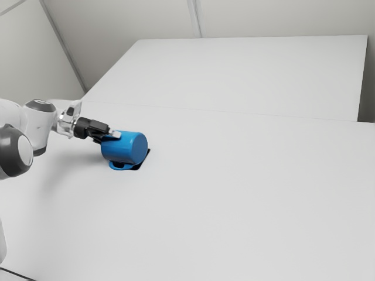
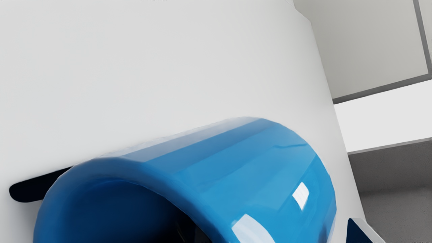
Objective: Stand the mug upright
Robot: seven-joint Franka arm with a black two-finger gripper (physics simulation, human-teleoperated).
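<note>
The blue mug (image 1: 124,147) lies on its side on the white table, its closed base toward the exterior view's right and its handle low, near the tabletop. My gripper (image 1: 111,135) is at the mug's rim end, by its upper side. In the wrist view the mug (image 2: 243,175) has its mouth facing my hand. There my gripper (image 2: 280,236) is open: one fingertip (image 2: 358,234) stands outside the mug with a gap to its wall, and a dark part that may be the other finger shows inside the mouth.
A dark flat shape (image 1: 145,158) lies beside and partly under the mug on the white table (image 1: 252,193). Beyond it stands another white surface (image 1: 252,76), with pale walls around. A thin dark cable (image 1: 17,274) is at the exterior view's lower left.
</note>
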